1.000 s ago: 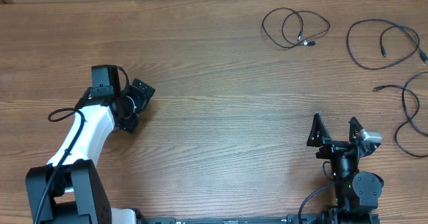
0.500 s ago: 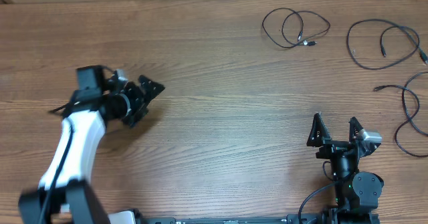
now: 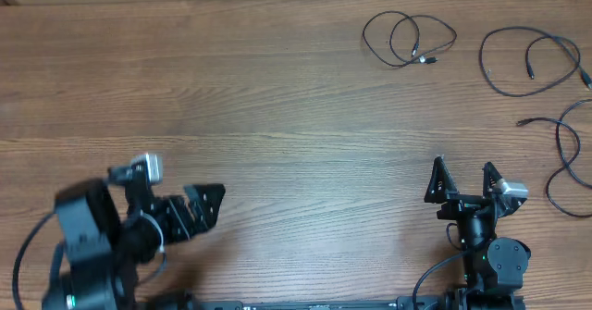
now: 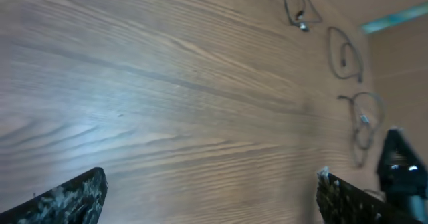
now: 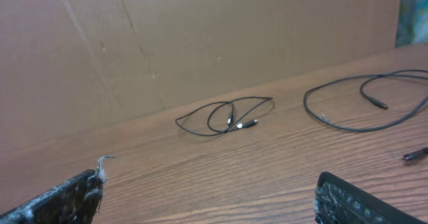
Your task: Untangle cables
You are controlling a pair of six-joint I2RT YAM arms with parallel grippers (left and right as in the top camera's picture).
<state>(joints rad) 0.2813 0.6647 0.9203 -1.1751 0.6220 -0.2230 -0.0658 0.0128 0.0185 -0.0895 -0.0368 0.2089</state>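
Note:
Three thin black cables lie apart at the table's far right. In the overhead view one is a double loop with a silver plug [image 3: 413, 51], one is a wide loop [image 3: 530, 69], and one runs along the right edge [image 3: 558, 143]. My left gripper [image 3: 205, 210] is open and empty near the front left, far from them. My right gripper [image 3: 462, 173] is open and empty at the front right, left of the edge cable. The left wrist view shows all three far off: [image 4: 302, 26], [image 4: 344, 60], [image 4: 363, 120]. The right wrist view shows the double loop [image 5: 249, 124] and the wide loop [image 5: 376, 104] ahead.
The wooden table [image 3: 296, 116] has a brown cardboard wall [image 5: 200, 37] behind its far edge. A plug end [image 5: 416, 155] lies at the right in the right wrist view. The right arm's finger [image 4: 401, 164] shows in the left wrist view.
My left arm has swung back from the left middle of the table toward the near edge, gripper still open. The right arm and the cables have not moved.

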